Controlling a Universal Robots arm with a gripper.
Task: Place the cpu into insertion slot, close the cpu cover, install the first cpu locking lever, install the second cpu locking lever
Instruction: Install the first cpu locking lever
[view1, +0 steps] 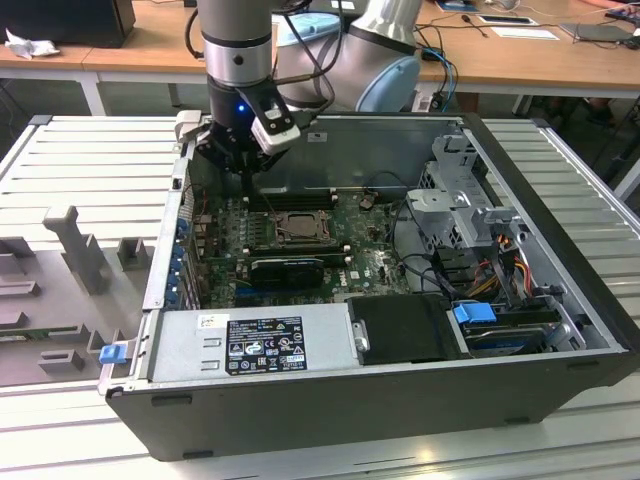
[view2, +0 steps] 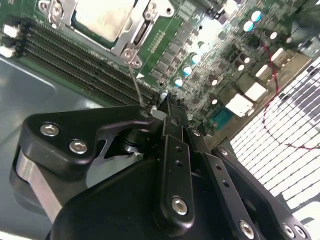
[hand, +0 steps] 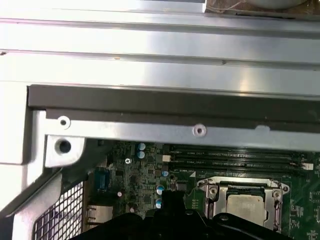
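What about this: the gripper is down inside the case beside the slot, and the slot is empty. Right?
Not empty: the cpu lies in it, as the first wrist view shows. The gripper is indeed down inside the case beside it.

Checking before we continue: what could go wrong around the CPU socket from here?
The thin locking lever juts from the cpu cover toward the gripper; it could bend or slip sideways. The gripper hangs low over the motherboard, close to the memory slots, and could knock them.
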